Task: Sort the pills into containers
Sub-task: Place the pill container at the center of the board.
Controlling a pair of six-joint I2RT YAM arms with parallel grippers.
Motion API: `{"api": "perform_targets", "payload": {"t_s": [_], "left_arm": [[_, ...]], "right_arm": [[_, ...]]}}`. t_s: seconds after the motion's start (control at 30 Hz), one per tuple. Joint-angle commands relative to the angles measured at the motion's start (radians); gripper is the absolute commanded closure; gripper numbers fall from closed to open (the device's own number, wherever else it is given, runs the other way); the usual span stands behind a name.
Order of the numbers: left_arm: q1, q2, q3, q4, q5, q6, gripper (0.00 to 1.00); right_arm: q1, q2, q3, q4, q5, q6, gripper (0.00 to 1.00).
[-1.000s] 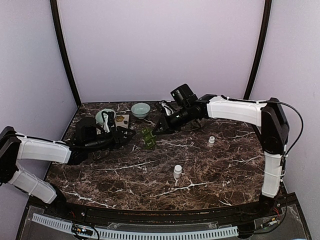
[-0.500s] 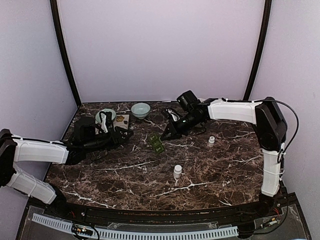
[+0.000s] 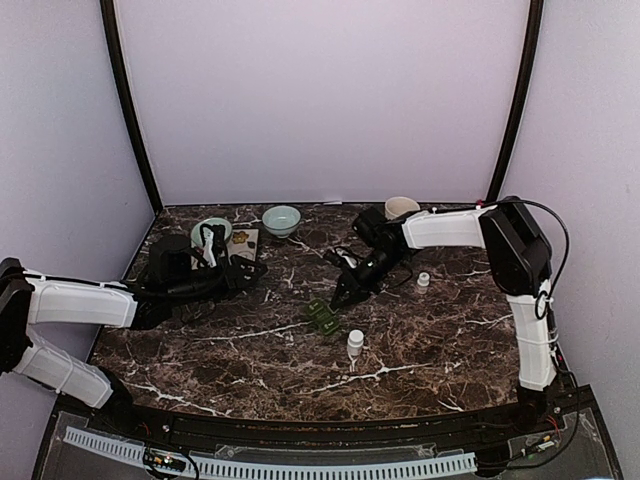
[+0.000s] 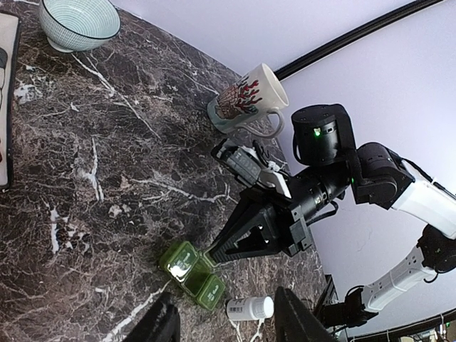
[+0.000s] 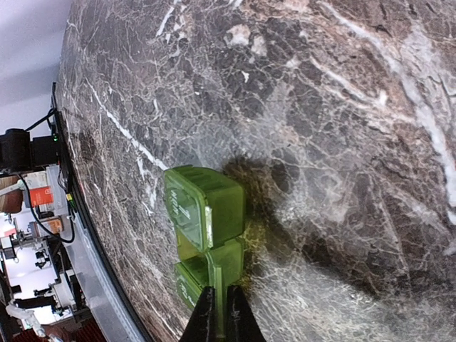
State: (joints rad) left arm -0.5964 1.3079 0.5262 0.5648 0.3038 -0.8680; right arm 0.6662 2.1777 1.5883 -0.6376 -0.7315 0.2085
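You're placing, I'd say: right jaws clamp the green containers (image 5: pixel 206 214) by one end on the desk (image 3: pixel 450 340), left jaws gape empty; next, release cleanly.

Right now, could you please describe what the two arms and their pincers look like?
The left arm and right arm have white shells and black joints, with thin black cables. The left pincer and right pincer are black, two-fingered.

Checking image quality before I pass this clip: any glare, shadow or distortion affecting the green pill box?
Top external: pill box tiny and dim on the dark table. Left wrist: sharp, bright glint on one lid. Right wrist: dark shadow beside it, table edge bent by the wide lens.
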Motion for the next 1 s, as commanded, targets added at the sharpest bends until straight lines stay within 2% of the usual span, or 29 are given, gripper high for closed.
{"api": "perform_targets", "payload": {"t_s": [0.0,0.1,0.27,0.47,0.97], "left_arm": [[0.004,-0.02,-0.005,-0.011,0.018,0.024,0.52],[0.004,-0.017,-0.007,-0.008,0.021,0.021,0.52],[0.004,-0.013,-0.013,-0.001,0.021,0.017,0.52],[0.002,-0.006,-0.012,0.007,0.024,0.014,0.52],[0.002,0.015,-0.003,0.012,0.027,0.021,0.52]], "right_arm": [[-0.02,0.029,0.051,-0.044,0.038,-0.052,0.93],[-0.025,0.037,0.066,-0.058,0.081,-0.06,0.89],[-0.029,0.037,0.074,-0.061,0.122,-0.067,0.74],[-0.032,0.018,0.072,-0.047,0.139,-0.061,0.64],[-0.034,-0.11,0.096,-0.038,0.251,-0.052,0.57]]}}
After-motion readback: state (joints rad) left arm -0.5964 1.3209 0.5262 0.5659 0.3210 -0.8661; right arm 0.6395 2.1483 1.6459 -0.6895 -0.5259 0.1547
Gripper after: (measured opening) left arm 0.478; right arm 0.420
